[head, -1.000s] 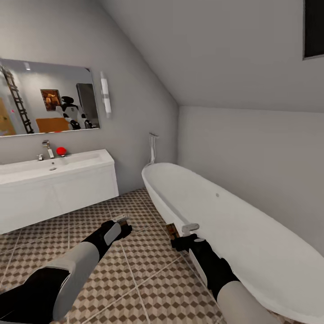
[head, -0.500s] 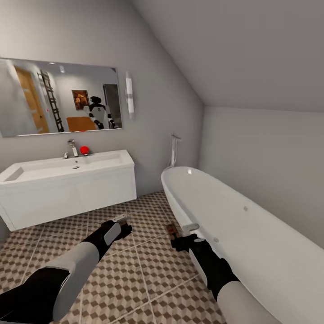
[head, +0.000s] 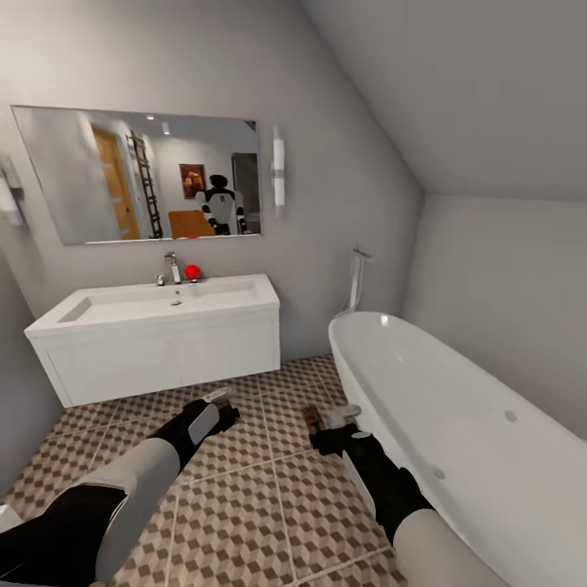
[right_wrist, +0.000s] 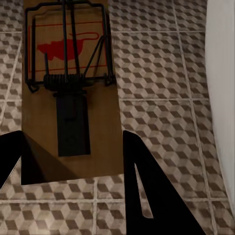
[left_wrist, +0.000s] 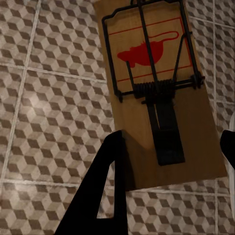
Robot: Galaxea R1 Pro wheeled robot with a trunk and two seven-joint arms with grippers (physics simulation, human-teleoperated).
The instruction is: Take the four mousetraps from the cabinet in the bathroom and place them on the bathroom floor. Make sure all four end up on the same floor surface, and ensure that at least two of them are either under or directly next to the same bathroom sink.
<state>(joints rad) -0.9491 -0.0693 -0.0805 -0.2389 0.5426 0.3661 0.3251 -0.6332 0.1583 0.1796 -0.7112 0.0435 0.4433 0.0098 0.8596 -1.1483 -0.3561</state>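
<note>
view swung left since before, whole bathroom sink over cube-tiled bathroom floor

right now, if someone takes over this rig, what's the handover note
Left gripper: shut on a mousetrap, held above the bathroom floor.
Right gripper: shut on a second mousetrap, beside the bathtub.
The bathroom sink is ahead to the left, some way from both arms.
Done: two traps picked up and carried in. None seen on the floor.
Left: set both down, preferably under or next to the sink, then fetch the other two.
</note>
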